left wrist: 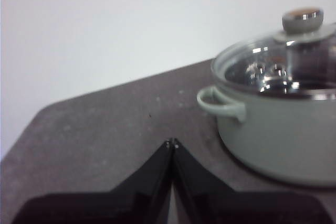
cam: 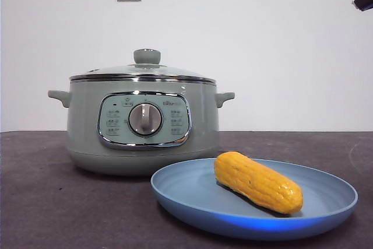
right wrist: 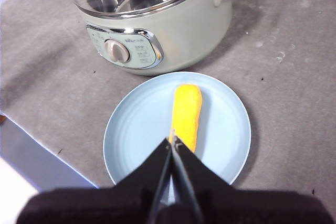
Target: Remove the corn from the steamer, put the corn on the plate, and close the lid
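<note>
At the lower right of the front frame, the corn [cam: 258, 181] lies on its side across the plate [cam: 192, 205], resting diagonally inside the raised rim, which should keep it from rolling onto the tabletop [cam: 52, 202]. Behind it, at centre left, the steamer [cam: 143, 126] carries the lid [cam: 143, 72] seated level on its steel rim, knob upward; judged from this arrangement, all three steps of the task appear complete. In the right wrist frame, the right gripper [right wrist: 172, 141] hangs clenched and empty above the near end of the cob, clear of the plate. In the left wrist frame, the left gripper [left wrist: 172, 144] is likewise clenched on nothing, standing off to the side of the steamer's handle, apart from it.
</note>
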You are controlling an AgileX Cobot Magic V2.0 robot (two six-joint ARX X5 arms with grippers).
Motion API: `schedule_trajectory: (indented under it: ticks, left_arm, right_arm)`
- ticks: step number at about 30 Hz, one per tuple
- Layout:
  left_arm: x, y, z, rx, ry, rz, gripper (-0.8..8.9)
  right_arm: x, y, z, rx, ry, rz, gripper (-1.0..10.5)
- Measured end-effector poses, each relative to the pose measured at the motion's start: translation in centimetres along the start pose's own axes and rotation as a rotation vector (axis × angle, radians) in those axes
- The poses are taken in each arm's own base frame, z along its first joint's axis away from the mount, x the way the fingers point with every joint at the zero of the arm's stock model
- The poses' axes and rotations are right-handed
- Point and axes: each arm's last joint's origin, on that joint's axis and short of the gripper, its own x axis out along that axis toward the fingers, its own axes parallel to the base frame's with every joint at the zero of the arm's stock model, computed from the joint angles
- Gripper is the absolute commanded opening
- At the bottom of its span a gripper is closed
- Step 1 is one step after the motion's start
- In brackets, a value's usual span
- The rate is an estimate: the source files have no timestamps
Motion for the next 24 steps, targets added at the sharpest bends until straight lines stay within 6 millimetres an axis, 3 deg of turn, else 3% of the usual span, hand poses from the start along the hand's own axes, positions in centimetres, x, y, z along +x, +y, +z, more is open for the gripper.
schedule_trajectory:
  ticks: [7,24]
  left_arm:
    - [0.1,-0.7,-3.4,-0.087,0.048,-0.008,-0.04]
    - [0.0,-0.9,-3.9,-0.177,0.108,-0.014,-0.04]
  right_arm:
    - [0.0,0.0,0.0,0.000,0.000,0.000,0.0]
    - [0.0,0.0,0.0,0.000,0.000,0.000,0.0]
